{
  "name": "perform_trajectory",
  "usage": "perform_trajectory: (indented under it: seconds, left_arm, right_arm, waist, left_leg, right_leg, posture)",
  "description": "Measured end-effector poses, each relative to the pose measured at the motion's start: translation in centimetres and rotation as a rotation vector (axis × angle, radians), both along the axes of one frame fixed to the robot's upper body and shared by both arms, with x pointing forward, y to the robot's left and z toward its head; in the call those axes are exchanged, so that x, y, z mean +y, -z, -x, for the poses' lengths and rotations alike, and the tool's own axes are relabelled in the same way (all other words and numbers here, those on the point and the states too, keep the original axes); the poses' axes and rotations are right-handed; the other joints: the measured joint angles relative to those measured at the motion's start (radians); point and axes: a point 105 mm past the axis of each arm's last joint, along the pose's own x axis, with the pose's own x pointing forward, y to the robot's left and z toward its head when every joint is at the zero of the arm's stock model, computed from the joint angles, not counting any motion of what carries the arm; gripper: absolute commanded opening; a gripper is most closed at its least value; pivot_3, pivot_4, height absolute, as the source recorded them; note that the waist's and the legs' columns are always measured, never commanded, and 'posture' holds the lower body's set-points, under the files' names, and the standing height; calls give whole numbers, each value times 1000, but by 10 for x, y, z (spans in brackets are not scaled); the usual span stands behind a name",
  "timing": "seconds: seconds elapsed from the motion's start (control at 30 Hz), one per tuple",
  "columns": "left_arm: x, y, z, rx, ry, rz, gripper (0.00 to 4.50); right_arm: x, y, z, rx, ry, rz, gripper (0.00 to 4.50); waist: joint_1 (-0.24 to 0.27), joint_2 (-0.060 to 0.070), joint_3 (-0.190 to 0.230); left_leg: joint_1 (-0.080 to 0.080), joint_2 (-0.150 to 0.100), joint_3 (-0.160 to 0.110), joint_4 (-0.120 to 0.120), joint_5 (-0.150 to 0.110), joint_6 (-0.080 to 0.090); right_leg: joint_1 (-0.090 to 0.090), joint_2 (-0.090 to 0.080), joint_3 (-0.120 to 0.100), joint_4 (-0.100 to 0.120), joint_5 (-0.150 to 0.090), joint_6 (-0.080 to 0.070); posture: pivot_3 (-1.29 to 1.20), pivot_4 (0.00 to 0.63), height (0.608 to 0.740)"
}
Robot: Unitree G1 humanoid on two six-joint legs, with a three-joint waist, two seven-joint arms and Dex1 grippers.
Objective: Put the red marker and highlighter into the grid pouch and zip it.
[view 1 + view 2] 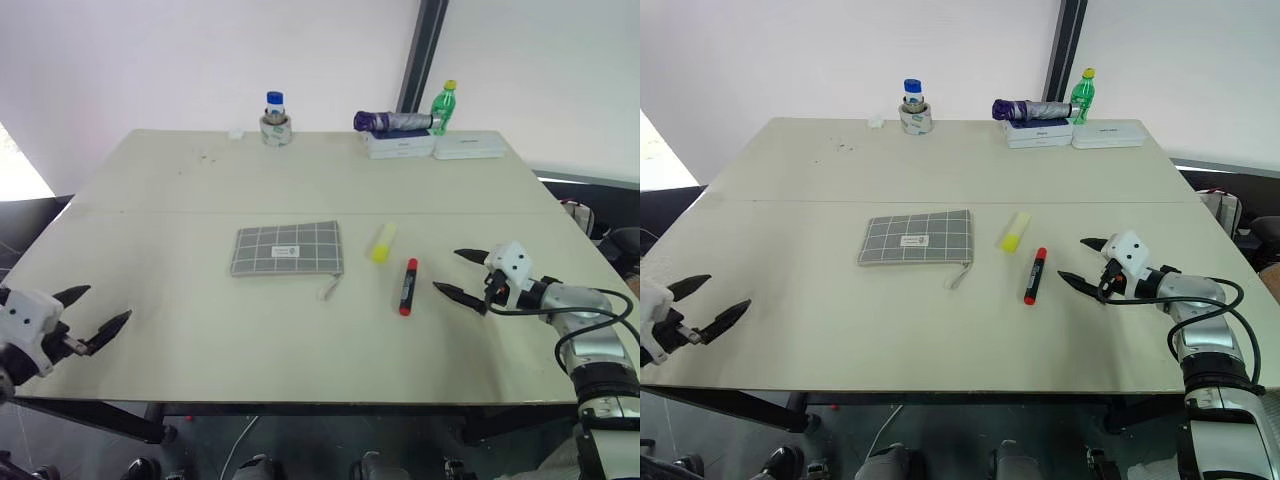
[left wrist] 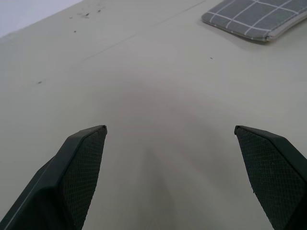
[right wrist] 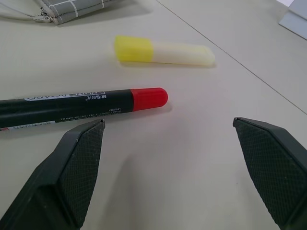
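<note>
The red marker (image 1: 408, 286) lay on the worktop (image 1: 180, 200) beside the highlighter (image 1: 382, 243), right of the shut grid pouch (image 1: 287, 248). The right gripper (image 1: 460, 273) was wide open and empty near the marker; the left gripper (image 1: 100, 315) too, far off. It should grab the marker's middle

left claw (image 1: 100, 309): fingers spread wide, empty, pointing right and a little forward, held low at the near left | right claw (image 1: 460, 272): fingers spread wide, empty, pointing left across the body, forearm bent in behind it
</note>
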Motion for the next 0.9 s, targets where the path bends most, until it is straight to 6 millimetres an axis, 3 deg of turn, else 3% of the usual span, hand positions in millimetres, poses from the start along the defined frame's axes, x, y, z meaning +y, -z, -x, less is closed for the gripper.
perform_trajectory:
  seconds: [0.2, 0.9]
  left_arm:
    - [-6, -12, -10, -59, 25, -32, 4500]
    - [-8, -6, -12, -68, 56, -87, 4500]
  right_arm:
    - [2, 3, 2, -3, 1, 0, 4447]
    - [10, 2, 1, -22, 0, -16, 4447]
  waist:
    - [-1, 0, 0]
    - [-1, 0, 0]
  left_leg:
    - [0, 0, 0, 0, 0, 0]
    - [0, 0, 0, 0, 0, 0]
  right_leg:
    - [0, 0, 0, 0, 0, 0]
    - [0, 0, 0, 0, 0, 0]
  posture:
    - [0, 150, 740]
    - [0, 150, 740]
